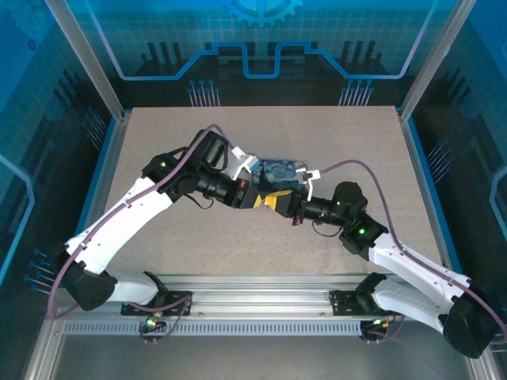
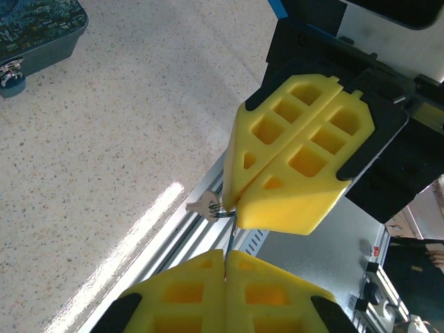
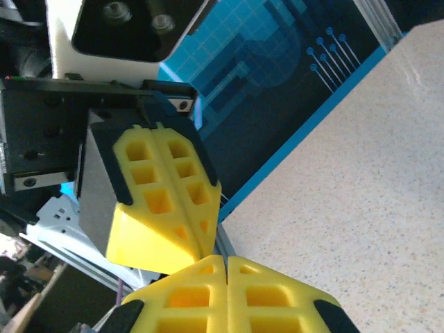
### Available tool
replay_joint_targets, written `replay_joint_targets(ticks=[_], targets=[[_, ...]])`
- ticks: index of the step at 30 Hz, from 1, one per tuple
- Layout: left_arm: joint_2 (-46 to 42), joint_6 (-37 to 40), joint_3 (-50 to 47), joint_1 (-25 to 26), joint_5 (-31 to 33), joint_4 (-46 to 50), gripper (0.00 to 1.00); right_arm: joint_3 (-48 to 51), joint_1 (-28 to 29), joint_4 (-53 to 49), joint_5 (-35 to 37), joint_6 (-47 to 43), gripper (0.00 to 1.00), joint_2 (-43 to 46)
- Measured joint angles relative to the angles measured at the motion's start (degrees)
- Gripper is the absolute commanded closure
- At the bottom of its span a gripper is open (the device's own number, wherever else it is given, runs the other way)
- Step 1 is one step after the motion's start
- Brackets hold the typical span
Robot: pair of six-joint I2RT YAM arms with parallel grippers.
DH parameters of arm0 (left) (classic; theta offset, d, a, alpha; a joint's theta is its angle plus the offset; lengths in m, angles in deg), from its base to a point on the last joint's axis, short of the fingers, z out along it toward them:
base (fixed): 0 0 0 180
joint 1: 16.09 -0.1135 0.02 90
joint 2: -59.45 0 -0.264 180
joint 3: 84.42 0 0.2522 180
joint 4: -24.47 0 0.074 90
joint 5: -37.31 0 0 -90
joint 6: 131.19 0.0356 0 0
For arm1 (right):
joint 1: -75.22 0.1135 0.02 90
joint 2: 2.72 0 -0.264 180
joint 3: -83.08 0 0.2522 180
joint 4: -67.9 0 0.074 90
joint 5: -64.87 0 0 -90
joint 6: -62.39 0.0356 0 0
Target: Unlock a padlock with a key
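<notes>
Key [image 2: 206, 207]: a small silvery piece on a ring, held in the air on the near side of the tin [image 1: 285, 172], where the two sets of yellow fingertips meet. The left gripper [image 2: 225, 272] is fully closed, and a thin dark sliver runs out of its seam up to the key's ring, so it has the key pinched. The right gripper [image 2: 234, 210] is closed too, tips against the ring; whether it also pinches it cannot be told.

From above, both grippers sit tip to tip just in front of the tin, which rests on a speckled beige table [image 1: 238, 245]. The tin's lid is painted blue and yellow, and a small silver fitting [image 2: 10, 73] hangs on its side wall. Nearer than the tin, aluminium rails [image 1: 253, 305] line the table edge. Beyond it stand blue walls [image 1: 261, 39] printed with circuit lines and a gear.
</notes>
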Motion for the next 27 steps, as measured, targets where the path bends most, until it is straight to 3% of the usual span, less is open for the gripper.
replay_joint_targets(ticks=[3,8,10,14,18,27], targets=[[-0.2,0.0,-0.1,0.0,0.0,0.0,1.00,0.0,0.0,-0.3,-0.3,-0.2,1.00,0.2],[-0.2,-1.8,-1.1,-0.9,-0.1,-2.0,0.60,-1.7,0.2,-5.1,0.2,-3.3,1.00,1.4],[-0.6,-3.7,-2.4,-2.8,-0.1,-3.7,0.58,-3.7,0.3,-9.5,2.1,-5.8,1.00,2.0],[-2.6,-8.5,-5.9,-8.5,-0.3,-7.5,0.46,-10.5,2.2,-21.2,10.3,-13.7,1.00,2.5],[-4.9,-13.6,-8.3,-12.8,-0.2,-11.0,0.42,-18.6,4.6,-30.9,18.9,-22.3,1.00,0.5],[-6.9,-26.1,-12.2,-16.6,-1.4,-22.1,0.36,-28.3,13.1,-39.6,42.5,-42.1,1.00,-6.3]])
